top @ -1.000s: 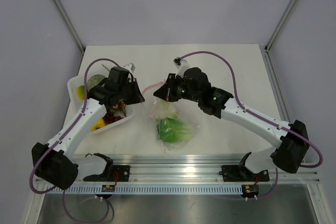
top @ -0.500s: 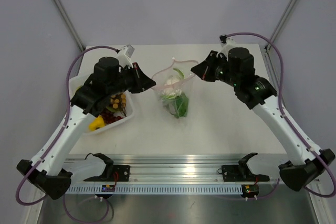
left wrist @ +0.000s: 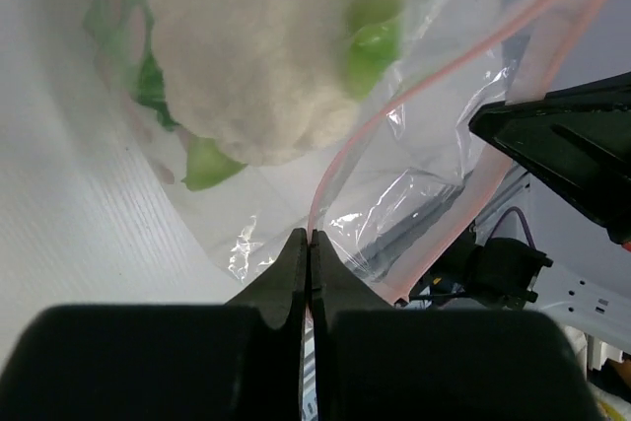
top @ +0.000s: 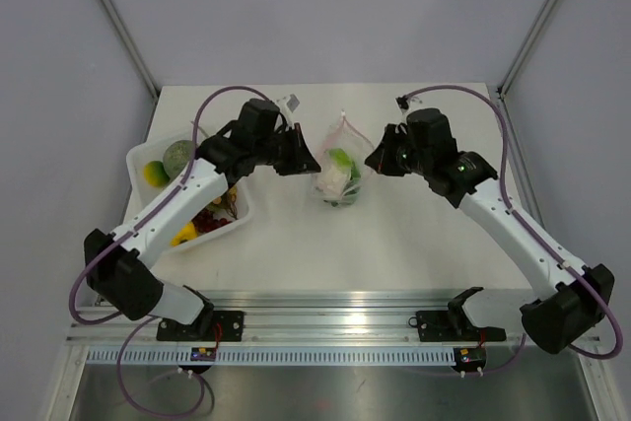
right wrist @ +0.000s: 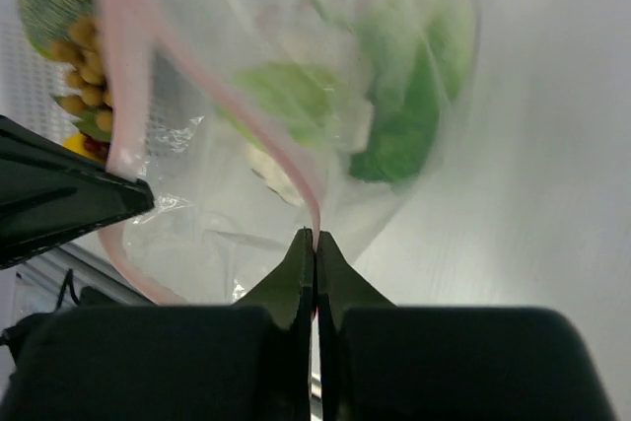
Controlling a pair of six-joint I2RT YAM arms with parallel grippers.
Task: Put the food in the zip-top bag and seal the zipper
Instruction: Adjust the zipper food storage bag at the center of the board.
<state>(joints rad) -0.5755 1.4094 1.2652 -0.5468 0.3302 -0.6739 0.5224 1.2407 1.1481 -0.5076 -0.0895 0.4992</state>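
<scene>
Top external view, mid-table: left gripper (top: 315,166) and right gripper (top: 371,161) pinching zipper (top: 341,131) of zip-top bag (top: 335,184); inside, seemingly lettuce (top: 341,157).

The left arm (top: 163,212), on the left of the frame, and the right arm (top: 508,227), on the right, are built of slim white links between bulky black joints, each ending in a black base. A thin purple cable (top: 210,104) loops along each. The fingers (left wrist: 288,278) are black, tapering wedges

The bag (left wrist: 414,194) is thin, clear, crinkly plastic with glossy creases. The bench (top: 414,234) is smooth matt white. The left claw (left wrist: 309,248) and right claw (right wrist: 315,244) are matt black.
</scene>
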